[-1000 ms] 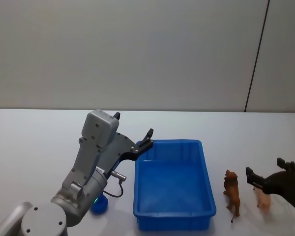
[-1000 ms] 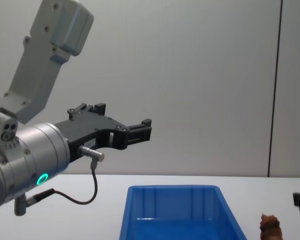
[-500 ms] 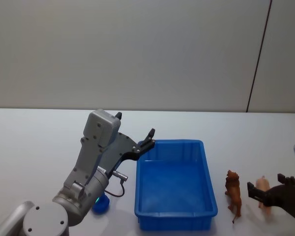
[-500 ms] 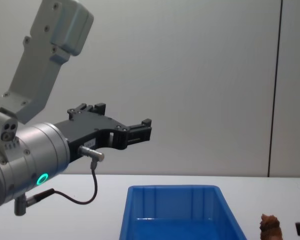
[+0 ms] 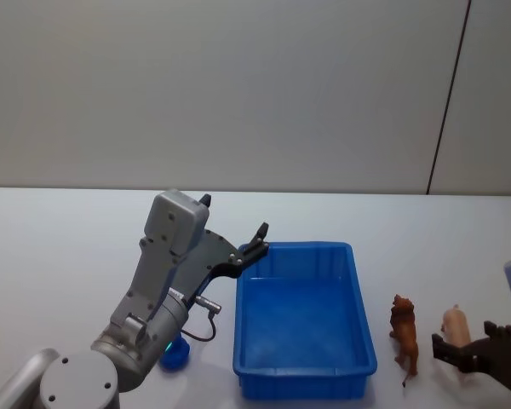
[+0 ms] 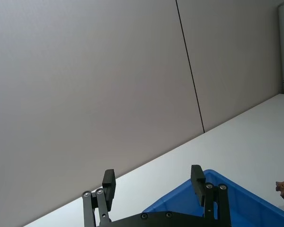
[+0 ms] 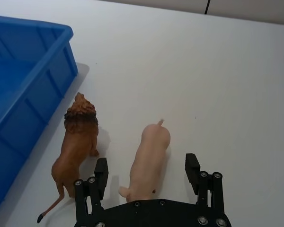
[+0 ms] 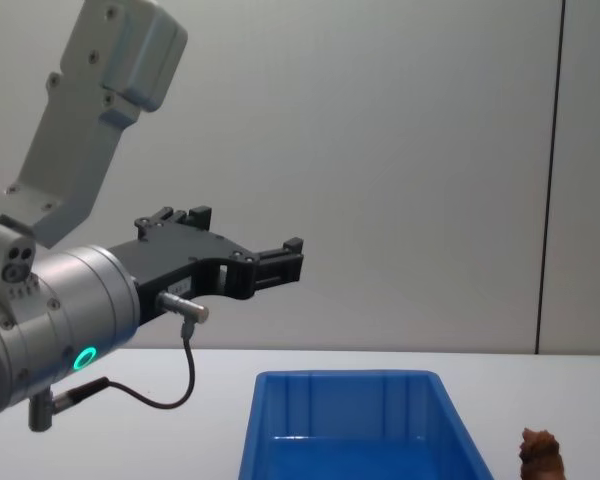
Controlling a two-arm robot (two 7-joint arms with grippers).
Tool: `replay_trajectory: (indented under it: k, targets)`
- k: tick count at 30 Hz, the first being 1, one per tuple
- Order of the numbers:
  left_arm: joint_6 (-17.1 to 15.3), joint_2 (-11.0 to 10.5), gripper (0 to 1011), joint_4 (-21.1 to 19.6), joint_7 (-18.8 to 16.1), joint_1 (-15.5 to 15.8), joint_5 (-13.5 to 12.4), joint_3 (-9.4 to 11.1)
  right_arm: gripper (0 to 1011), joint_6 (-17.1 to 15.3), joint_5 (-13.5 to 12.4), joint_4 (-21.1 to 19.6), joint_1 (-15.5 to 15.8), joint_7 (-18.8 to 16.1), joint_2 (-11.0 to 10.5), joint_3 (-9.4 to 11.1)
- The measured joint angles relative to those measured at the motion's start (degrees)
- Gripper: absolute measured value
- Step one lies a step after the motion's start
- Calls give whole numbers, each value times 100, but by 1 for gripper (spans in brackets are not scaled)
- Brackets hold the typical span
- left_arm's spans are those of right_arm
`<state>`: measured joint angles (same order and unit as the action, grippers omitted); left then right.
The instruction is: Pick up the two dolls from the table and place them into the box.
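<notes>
Head view: brown lion and peach pig stand on table just rt of blue box, left gripper open, empty, above box's far-left corner; rt wrist view: right gripper wide open, empty, flanking pig (light, stiff, prob. slick), so pinch mid-body.

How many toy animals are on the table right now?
2. The brown lion stands just right of the blue box; the pale peach figure is right of the lion, just ahead of the open right gripper. No others seem hidden.
</notes>
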<state>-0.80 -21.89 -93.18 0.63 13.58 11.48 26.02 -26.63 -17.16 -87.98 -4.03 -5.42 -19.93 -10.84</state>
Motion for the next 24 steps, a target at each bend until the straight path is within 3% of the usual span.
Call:
replay_trajectory:
  k: [4,9,24]
  targets:
    - [0,0,1002,0,0,0,0,0,996,-84,-29,60,-16,27,22,0]
    - [0,0,1002,0,0,0,0,0,902,-169,-55,122,-39,51,51,-4]
    - [0,0,1002,0,0,0,0,0,443,-207,-68,175,-75,110,130,-27]
